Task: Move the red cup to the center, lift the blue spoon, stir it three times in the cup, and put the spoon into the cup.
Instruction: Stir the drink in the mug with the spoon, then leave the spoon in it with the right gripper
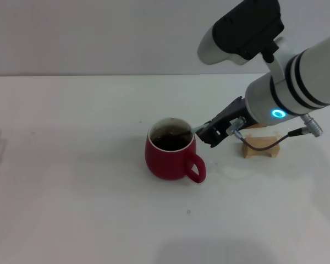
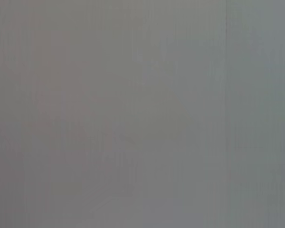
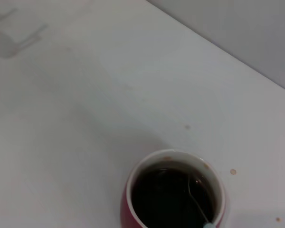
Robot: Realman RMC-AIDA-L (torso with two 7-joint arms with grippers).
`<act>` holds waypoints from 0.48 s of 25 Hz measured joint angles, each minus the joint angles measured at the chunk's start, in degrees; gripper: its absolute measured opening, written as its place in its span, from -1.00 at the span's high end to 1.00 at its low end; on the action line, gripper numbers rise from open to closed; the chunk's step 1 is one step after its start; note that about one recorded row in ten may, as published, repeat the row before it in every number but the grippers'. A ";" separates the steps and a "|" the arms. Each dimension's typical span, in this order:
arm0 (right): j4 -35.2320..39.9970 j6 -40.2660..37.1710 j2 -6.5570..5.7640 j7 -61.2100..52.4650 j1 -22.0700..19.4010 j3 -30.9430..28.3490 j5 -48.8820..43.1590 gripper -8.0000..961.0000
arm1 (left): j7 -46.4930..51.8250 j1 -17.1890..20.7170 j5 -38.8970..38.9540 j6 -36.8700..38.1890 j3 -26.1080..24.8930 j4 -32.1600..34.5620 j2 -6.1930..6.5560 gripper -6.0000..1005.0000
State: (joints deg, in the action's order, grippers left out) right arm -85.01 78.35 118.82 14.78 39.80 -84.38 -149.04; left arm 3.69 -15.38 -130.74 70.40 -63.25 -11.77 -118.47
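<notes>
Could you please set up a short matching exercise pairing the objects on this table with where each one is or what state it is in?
Column one:
1. squat dark-red ceramic cup
2. slim blue-handled metal spoon
3. pale wooden block
4. right end effector

Column two:
A. on the table under the right arm, on the far side of the end effector from the cup
B. holding dark liquid, handle towards the robot's right
C. beside the cup's rim, gripping a handle
D. bowl dipped in the liquid

Pairs: 1-B, 2-D, 3-A, 4-C
</notes>
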 joint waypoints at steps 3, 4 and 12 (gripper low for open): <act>-0.11 0.19 0.00 0.06 -0.21 -0.33 -0.01 0.63 | 0.00 0.00 -0.10 0.00 0.06 0.00 0.00 -0.69; -0.19 0.33 0.00 0.06 -0.35 -0.38 -0.01 0.63 | 0.00 0.00 -0.11 0.00 0.06 0.00 0.00 -0.69; -1.22 1.23 0.18 0.06 -1.01 0.90 0.91 0.63 | 0.00 -0.12 -0.14 -0.08 0.06 0.00 0.00 -0.68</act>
State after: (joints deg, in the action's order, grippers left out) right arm -86.24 79.59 119.00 14.84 38.79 -83.48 -148.13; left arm 3.70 -15.50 -130.88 70.32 -63.19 -11.78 -118.47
